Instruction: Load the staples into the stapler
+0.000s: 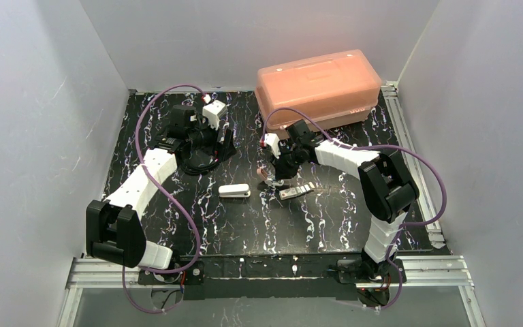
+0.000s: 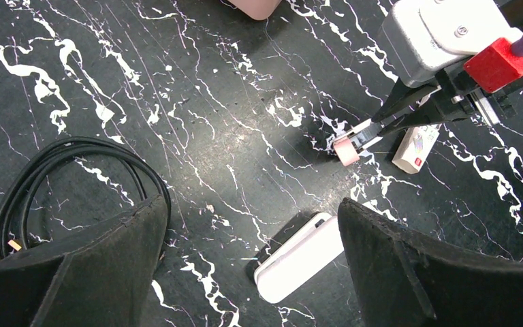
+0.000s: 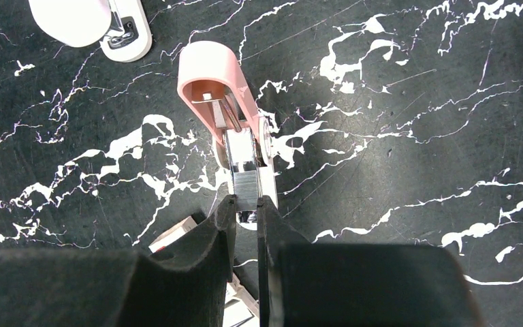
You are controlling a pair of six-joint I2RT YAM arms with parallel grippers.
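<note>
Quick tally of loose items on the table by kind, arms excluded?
Staplers: 2, the white stapler and the opened pink stapler
Staple strips: 1, the staples pinched in the right end effector
Packets: 1, the staple packet
Boxes: 1, the orange lidded box
Cables: 1, the black cable coil
Total: 6

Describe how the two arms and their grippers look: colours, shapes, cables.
The left arm and right arm have white shell links joined by black joints. A purple cable loops along each. The left gripper and right gripper have broad, matte black fingers. The right wrist bears a white camera box with a red plug.
</note>
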